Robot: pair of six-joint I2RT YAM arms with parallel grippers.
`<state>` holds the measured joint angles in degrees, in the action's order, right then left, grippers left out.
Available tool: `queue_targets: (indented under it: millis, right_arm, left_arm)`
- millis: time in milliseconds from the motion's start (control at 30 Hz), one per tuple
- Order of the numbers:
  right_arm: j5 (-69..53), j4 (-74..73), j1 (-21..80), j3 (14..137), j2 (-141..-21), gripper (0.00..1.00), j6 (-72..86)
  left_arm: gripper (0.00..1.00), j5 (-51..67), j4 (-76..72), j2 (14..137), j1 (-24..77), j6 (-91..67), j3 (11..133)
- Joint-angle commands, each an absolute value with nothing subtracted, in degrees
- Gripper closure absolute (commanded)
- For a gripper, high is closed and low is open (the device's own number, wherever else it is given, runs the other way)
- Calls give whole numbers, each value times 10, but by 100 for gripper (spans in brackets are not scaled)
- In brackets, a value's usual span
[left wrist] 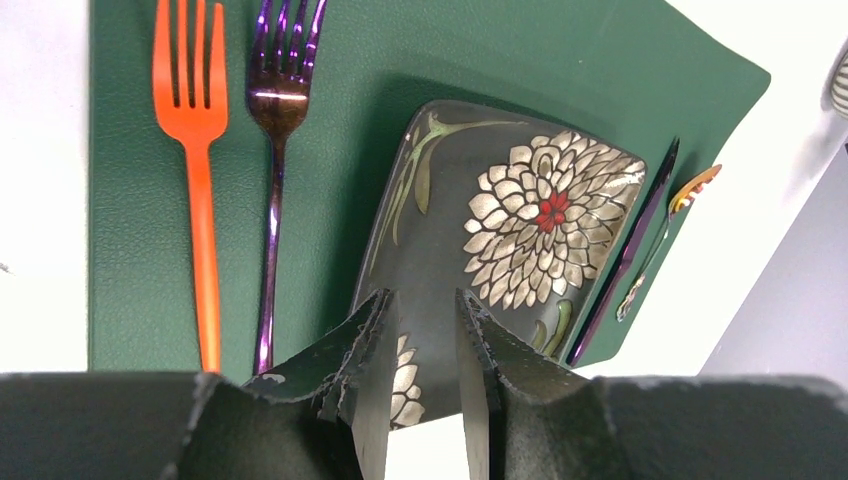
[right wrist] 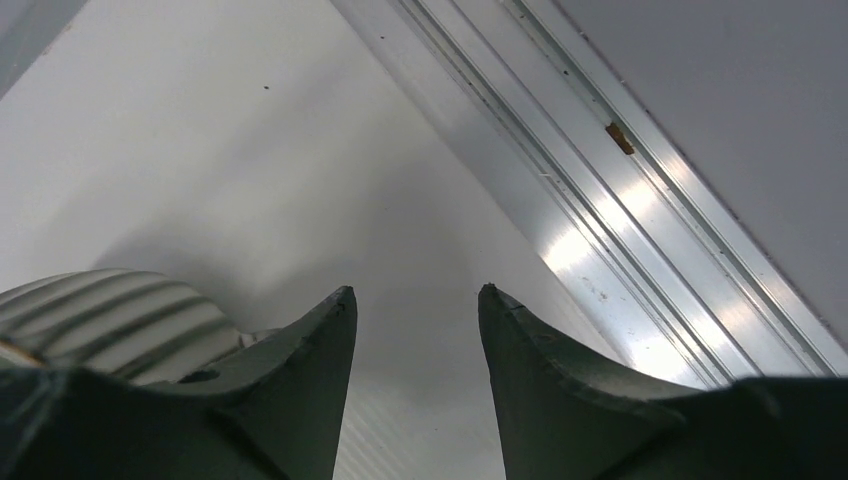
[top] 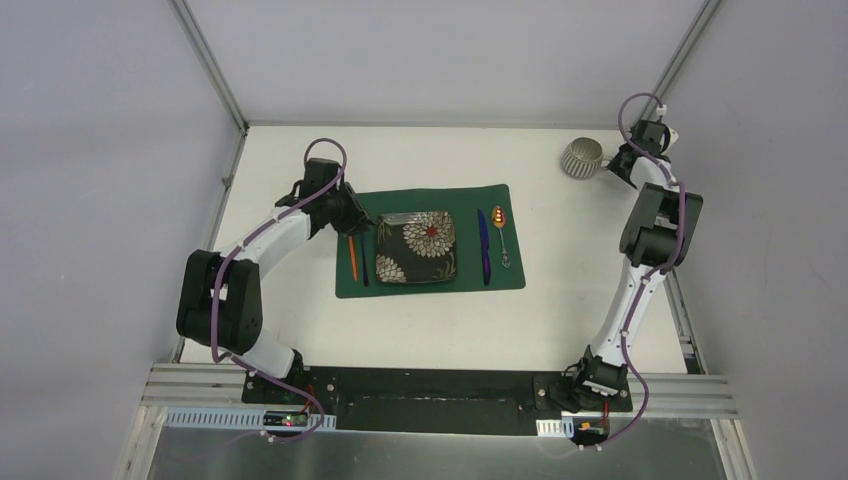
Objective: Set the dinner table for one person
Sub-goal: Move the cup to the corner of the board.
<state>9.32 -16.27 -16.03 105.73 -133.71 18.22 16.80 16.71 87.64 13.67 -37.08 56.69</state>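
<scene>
The white dinner table [top: 300,330] carries a dark green placemat [top: 440,197]. On the placemat lies a dark square plate [top: 416,248] with a white flower pattern. An orange fork [top: 353,258] and a purple fork [top: 364,262] lie to its left. A purple knife [top: 484,246] and a small spoon [top: 502,235] lie to its right. My left gripper [top: 368,222] is open and empty above the plate's left far corner [left wrist: 500,200]. My right gripper [top: 616,167] is open and empty beside a striped cup [top: 581,157], which shows left of its left finger [right wrist: 100,310].
Aluminium frame posts [top: 212,68] rise at the table's far corners. A frame rail [right wrist: 600,210] runs just beyond my right gripper. The forks [left wrist: 200,150] lie parallel in the left wrist view, and the knife [left wrist: 630,250] lies along the plate's right side.
</scene>
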Motion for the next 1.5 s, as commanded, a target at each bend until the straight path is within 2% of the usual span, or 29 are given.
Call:
queue_targets:
  millis: [0,167,400,600,933,1133,1333,1367,1467]
  right_arm:
    - [161,-131,-160,1043,-1286,47,161]
    - [221,-109,-161,1028,-1273,47,153]
    - [236,35,-161,960,-1232,45,161]
    - [122,102,-170,970,-1239,45,208]
    - [-97,96,-188,1091,-1332,48,294]
    - [-141,51,-188,1155,-1384,49,306]
    - [-141,23,-186,1148,-1383,49,306]
    - [-199,17,-184,1146,-1381,50,325]
    - [-206,14,-183,1122,-1368,50,321]
  left_arm:
    - [72,161,160,887,151,-378,595]
    - [72,160,163,892,161,-378,602]
    - [72,163,171,900,163,-371,614]
    - [73,169,168,910,163,-369,615]
    - [73,176,157,917,163,-369,611]
    - [73,178,155,918,163,-370,611]
    - [73,181,153,919,163,-373,611]
    - [73,181,153,919,164,-373,611]
    - [73,179,153,918,166,-374,610]
